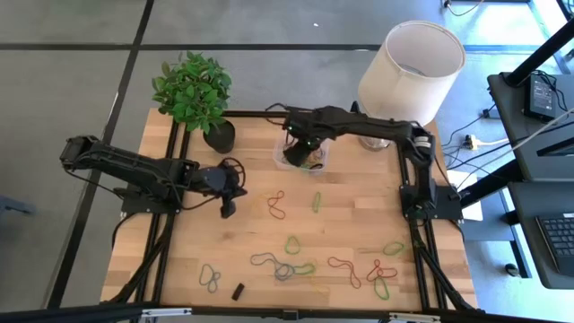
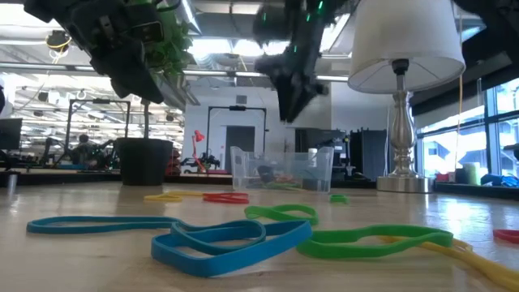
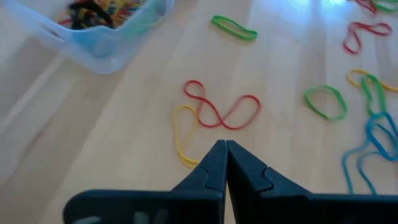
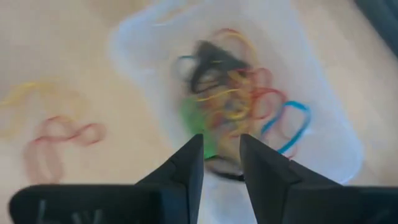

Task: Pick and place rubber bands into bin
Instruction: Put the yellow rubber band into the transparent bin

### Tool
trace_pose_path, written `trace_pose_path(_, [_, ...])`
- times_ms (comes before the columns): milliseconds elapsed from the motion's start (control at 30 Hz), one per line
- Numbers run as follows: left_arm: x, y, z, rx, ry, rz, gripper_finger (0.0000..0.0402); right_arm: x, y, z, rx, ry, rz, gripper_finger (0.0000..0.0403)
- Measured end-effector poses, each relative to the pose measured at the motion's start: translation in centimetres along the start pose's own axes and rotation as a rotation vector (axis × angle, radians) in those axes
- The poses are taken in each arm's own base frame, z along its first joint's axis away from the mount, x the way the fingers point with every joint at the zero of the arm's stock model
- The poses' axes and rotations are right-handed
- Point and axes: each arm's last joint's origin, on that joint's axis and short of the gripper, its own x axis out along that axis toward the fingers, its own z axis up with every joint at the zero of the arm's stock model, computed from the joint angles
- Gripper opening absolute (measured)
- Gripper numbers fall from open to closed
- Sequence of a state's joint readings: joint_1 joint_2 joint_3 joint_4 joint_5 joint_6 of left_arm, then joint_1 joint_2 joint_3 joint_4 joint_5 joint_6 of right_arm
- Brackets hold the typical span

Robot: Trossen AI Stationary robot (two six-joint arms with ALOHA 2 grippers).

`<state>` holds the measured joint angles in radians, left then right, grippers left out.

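The clear bin [image 1: 314, 162] stands at the table's far middle with a tangle of coloured rubber bands [image 4: 230, 99] in it. Several more bands lie loose on the wood: a red and yellow pair [image 3: 211, 115], a green one [image 1: 316, 201], and others near the front edge [image 1: 292, 244]. My right gripper [image 4: 221, 149] hovers over the bin, open by a narrow gap, with nothing between the fingers. My left gripper [image 3: 224, 149] is shut and empty. It hangs above the table just left of the red and yellow pair [image 1: 276, 205].
A potted plant [image 1: 219, 135] stands left of the bin, and a lamp [image 1: 408, 67] stands at the far right corner. A small black block [image 1: 239, 291] lies near the front edge. Blue and green bands [image 2: 235, 235] lie close to the low camera.
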<state>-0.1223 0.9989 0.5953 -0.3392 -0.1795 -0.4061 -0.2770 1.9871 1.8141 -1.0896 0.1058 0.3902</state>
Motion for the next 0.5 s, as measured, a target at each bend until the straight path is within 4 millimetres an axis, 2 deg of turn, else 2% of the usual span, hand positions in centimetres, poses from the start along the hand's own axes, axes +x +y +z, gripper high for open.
trace_pose_path(100, [0.0, -0.1, -0.1, 0.001, 0.018, -0.042, 0.0003, -2.3, 1.8, -1.3, -0.022, -0.042, 0.031, 0.0108])
trace_pose_path(200, [0.0, -0.2, -0.1, 0.001, 0.027, -0.063, 0.0001, -3.6, 3.2, -3.8, -0.006, -0.060, 0.036, 0.0108])
trace_pose_path(367, [0.0, -0.3, -0.1, 0.007, 0.029, -0.068, 0.0002, -4.3, 4.9, -9.7, 0.081, -0.075, 0.096, 0.0108])
trace_pose_path(500, [0.0, -1.0, 0.2, 0.029, 0.067, -0.069, 0.0001, -4.5, 5.3, -15.0, 0.142, -0.048, 0.142, 0.0102])
